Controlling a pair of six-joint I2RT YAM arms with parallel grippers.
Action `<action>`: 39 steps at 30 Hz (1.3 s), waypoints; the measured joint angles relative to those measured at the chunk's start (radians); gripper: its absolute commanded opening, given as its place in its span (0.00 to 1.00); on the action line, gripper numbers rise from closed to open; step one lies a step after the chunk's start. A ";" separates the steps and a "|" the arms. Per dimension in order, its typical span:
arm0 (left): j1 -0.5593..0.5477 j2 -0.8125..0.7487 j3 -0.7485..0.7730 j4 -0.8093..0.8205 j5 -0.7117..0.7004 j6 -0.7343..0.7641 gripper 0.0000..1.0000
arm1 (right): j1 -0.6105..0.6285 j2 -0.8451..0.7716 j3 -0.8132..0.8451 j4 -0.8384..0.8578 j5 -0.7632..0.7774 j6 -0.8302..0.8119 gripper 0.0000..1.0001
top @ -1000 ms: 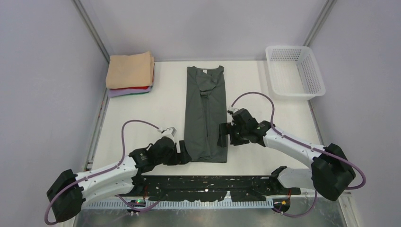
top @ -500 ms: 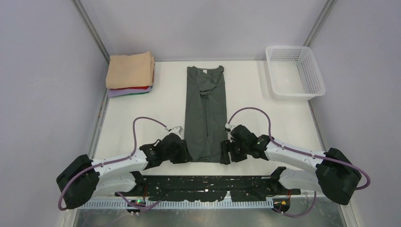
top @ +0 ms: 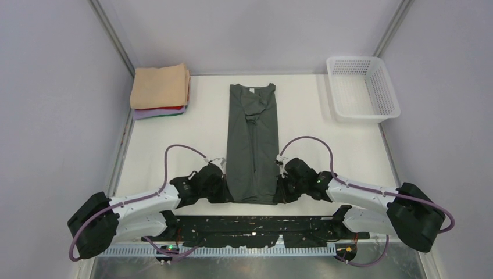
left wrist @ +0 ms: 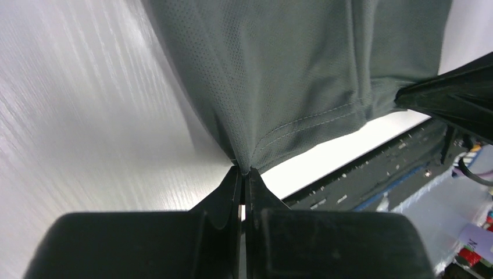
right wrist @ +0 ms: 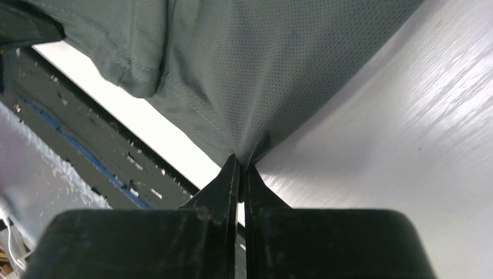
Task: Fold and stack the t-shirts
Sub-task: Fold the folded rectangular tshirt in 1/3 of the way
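While the left end effector (left wrist: 243, 170) and right end effector (right wrist: 239, 158) are each clenching a hem corner, the charcoal-grey t-shirt (top: 253, 133) is stretching away ahead of them on the tabletop (top: 174, 133), apparently for a hem-to-collar fold.

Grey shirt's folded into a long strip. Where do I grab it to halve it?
Shirt: the two near hem corners, one from each side; it lies flat and narrow, hem toward the arms. Left gripper and right gripper pinch them.
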 measured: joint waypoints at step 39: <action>0.424 0.350 0.475 0.128 0.116 0.217 0.00 | -0.332 0.257 0.345 0.309 -0.013 -0.014 0.05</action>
